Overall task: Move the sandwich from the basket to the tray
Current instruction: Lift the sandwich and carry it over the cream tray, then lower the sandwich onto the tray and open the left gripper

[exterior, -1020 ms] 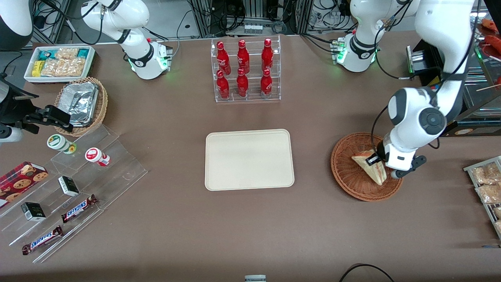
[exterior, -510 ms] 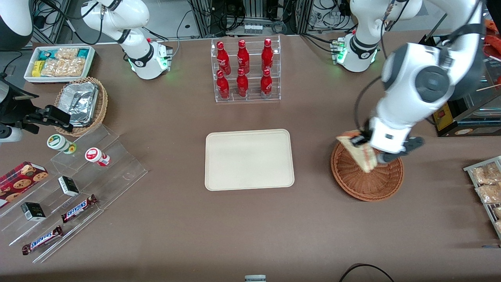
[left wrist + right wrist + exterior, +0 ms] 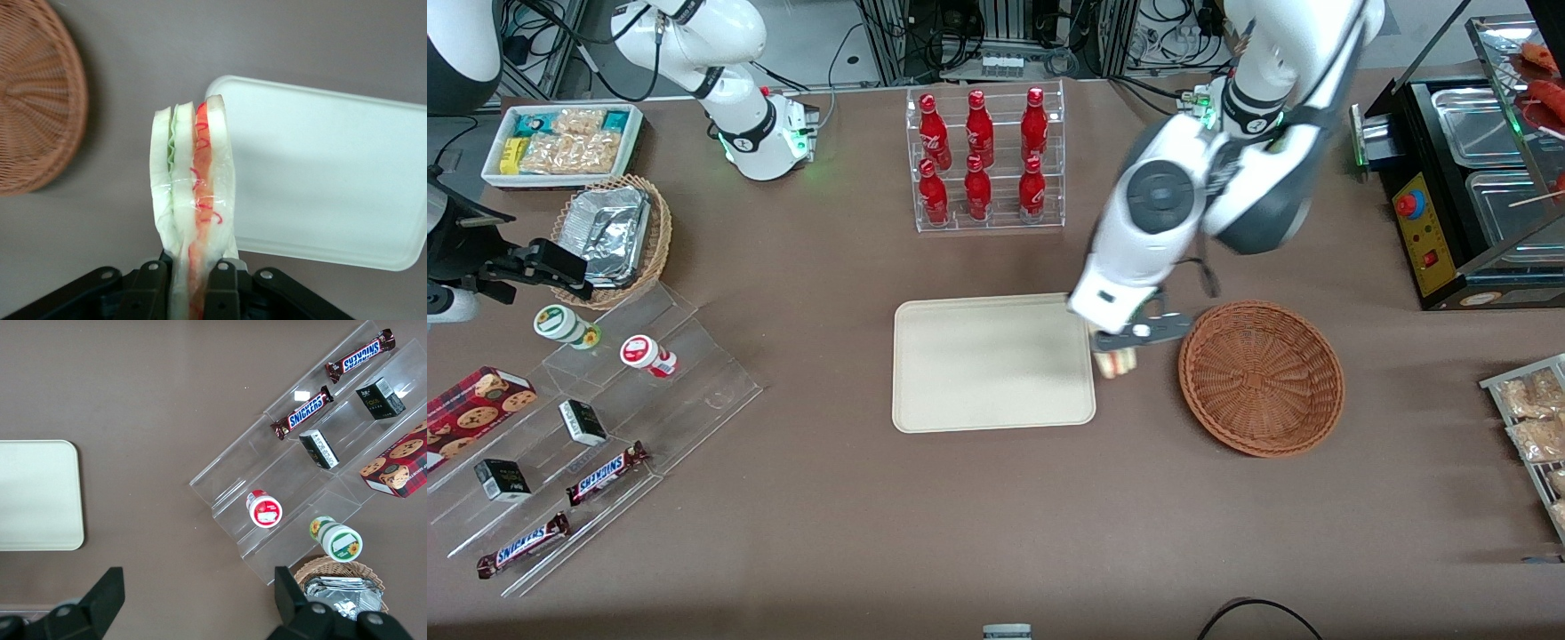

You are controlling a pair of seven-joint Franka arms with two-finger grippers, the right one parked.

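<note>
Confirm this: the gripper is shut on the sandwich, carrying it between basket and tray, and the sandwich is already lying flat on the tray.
Not quite. The gripper is shut on the sandwich, but the left wrist view shows it held on edge in the air beside the tray, not lying on it. The basket sits empty.

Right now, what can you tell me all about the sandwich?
The sandwich is a wedge of pale white bread slices with green and red-orange filling between them, wrapped in clear film. It stands on edge, pinched at one end by the gripper, whose fingers are shut on it. It hangs in the air over the brown table at the tray's edge, between the tray and the basket, touching neither.
</note>
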